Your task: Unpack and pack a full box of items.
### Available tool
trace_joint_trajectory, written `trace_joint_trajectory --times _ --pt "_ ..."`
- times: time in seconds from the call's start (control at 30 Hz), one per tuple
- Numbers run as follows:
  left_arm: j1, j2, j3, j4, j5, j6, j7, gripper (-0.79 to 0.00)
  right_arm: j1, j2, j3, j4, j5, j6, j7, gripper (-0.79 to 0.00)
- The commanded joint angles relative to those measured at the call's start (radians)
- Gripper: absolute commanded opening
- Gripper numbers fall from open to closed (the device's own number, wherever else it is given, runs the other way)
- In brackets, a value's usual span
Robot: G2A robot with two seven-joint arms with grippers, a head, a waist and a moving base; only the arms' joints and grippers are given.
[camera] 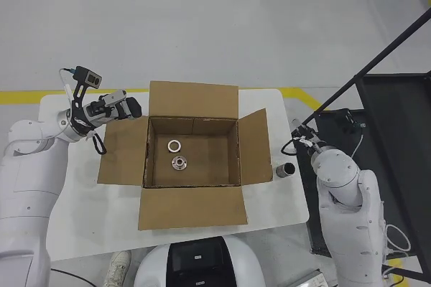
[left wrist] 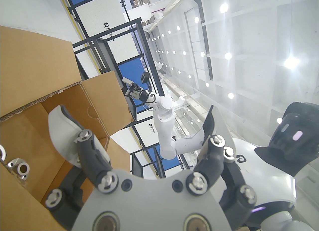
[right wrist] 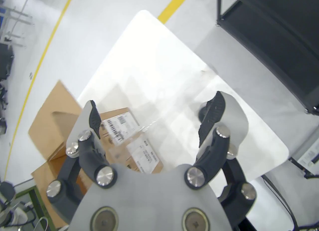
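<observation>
While the box (camera: pixel 194 161) stands open at the centre of the top view, its flaps splayed over the table (camera: pixel 287 208), two metal parts lie on its floor. One is a ring (camera: pixel 174 145); just below it in the frame is a flanged hub (camera: pixel 179 163). A short cylinder (camera: pixel 286 170) rests on the table right of the box's right flap. The left gripper (camera: pixel 129 107) hangs at upper left, just beside the left flap's upper corner. A black rack (camera: pixel 402 143) stands at the right edge.

From the left wrist, that gripper's fingers are spread wide with nothing between them, a detail too small to judge from above. The hub (left wrist: pixel 18 167) shows its bore from the side past a box wall, and the right gripper (left wrist: pixel 130 89) is well apart, beyond the far flap.

From the right wrist, the right gripper (right wrist: pixel 154 107) is likewise spread and empty above the table, near a labelled flap. A dark round shape half hidden behind one finger is probably the cylinder.

The parts look like machined metal: stiff, dense for their size and smooth enough to slip. The ring lies flat, so a pinch across its outer edge seems best. The hub offers its raised collar.
</observation>
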Motion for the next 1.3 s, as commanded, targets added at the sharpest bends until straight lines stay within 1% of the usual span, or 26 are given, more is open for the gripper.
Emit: trace_joint_trajectory --times 0.0,0.1,0.2,0.27,0.47,0.6,0.73,0.9,1.27 --pt "0.000 0.000 0.000 0.000 0.000 0.000 0.000 0.000 0.022 0.001 -0.034 -0.023 -0.003 -0.023 0.017 0.000" --pt "0.000 0.000 0.000 0.000 0.000 0.000 0.000 0.000 0.081 0.002 -0.134 -0.056 -0.040 -0.073 0.059 0.000" --pt "0.000 0.000 0.000 0.000 0.000 0.000 0.000 0.000 0.162 0.002 -0.255 -0.031 -0.105 -0.116 0.117 0.000" --pt "0.000 0.000 0.000 0.000 0.000 0.000 0.000 0.000 0.226 0.001 -0.329 0.011 -0.167 -0.125 0.151 0.000" --pt "0.000 0.000 0.000 0.000 0.000 0.000 0.000 0.000 0.391 -0.021 -0.558 0.157 -0.268 -0.123 0.265 0.000" --pt "0.000 0.000 0.000 0.000 0.000 0.000 0.000 0.000 0.469 -0.046 -0.671 0.318 -0.261 -0.094 0.308 0.000" --pt "0.000 0.000 0.000 0.000 0.000 0.000 0.000 0.000 0.514 -0.071 -0.730 0.472 -0.220 -0.056 0.296 0.000" --pt "0.000 0.000 0.000 0.000 0.000 0.000 0.000 0.000 0.550 -0.096 -0.761 0.593 -0.161 -0.022 0.259 0.000" --pt "0.000 0.000 0.000 0.000 0.000 0.000 0.000 0.000 0.552 -0.098 -0.763 0.599 -0.157 -0.022 0.258 0.000"
